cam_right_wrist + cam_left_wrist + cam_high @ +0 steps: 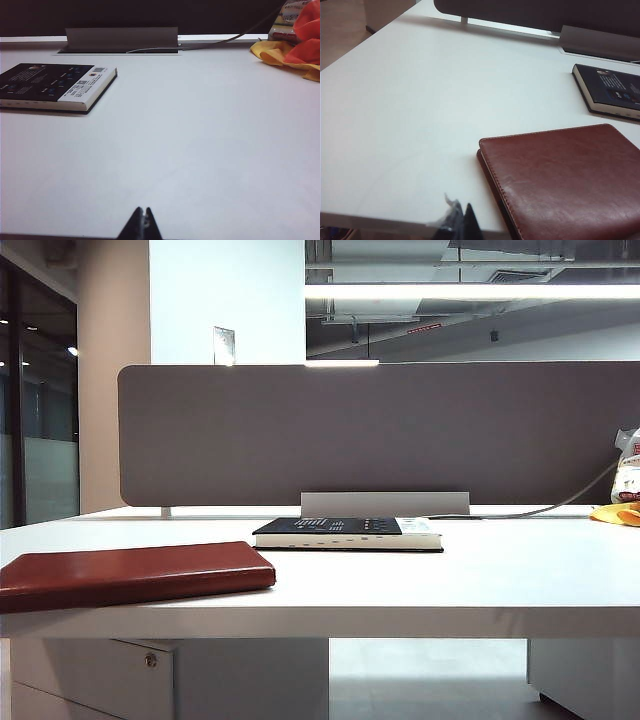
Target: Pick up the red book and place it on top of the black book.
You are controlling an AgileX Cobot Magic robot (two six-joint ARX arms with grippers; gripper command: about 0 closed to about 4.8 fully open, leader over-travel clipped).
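The red book (135, 574) lies flat at the table's near left corner; the left wrist view shows its leather-like cover (570, 180) close by. The black book (345, 533) rests flat mid-table near the grey divider, and it shows in the left wrist view (610, 90) and the right wrist view (55, 85). My left gripper (460, 220) hovers at the table's near edge, just beside the red book, shut and holding nothing. My right gripper (142, 222) sits back at the near edge, well apart from the black book, shut with nothing in it. Neither gripper appears in the exterior view.
A grey divider panel (370, 430) with a cable box (385, 503) stands behind the black book. A yellow and red cloth (295, 45) and a packet (628, 470) lie at the far right. A cable (225, 40) runs along the back.
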